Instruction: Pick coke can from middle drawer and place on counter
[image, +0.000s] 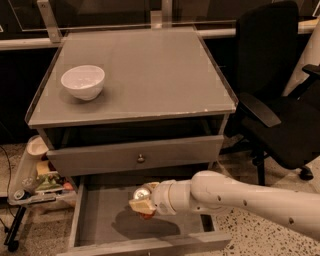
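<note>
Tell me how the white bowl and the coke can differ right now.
Place: the white bowl sits on the counter, left side; the coke can is over the open middle drawer.
Hold: the bowl stands free; the can is clasped by the gripper, seemingly lifted off the drawer floor.
Look: the bowl is wide, white and open; the can is narrower, red with a silver top.
Both are round containers.

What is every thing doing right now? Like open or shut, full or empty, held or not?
middle drawer: pulled open.
drawer front with the knob: shut.
coke can: upright, held over the open drawer's floor.
gripper: in the open drawer, shut on the coke can.
white bowl: upright on the counter, looks empty.
office chair: nobody sitting.
</note>
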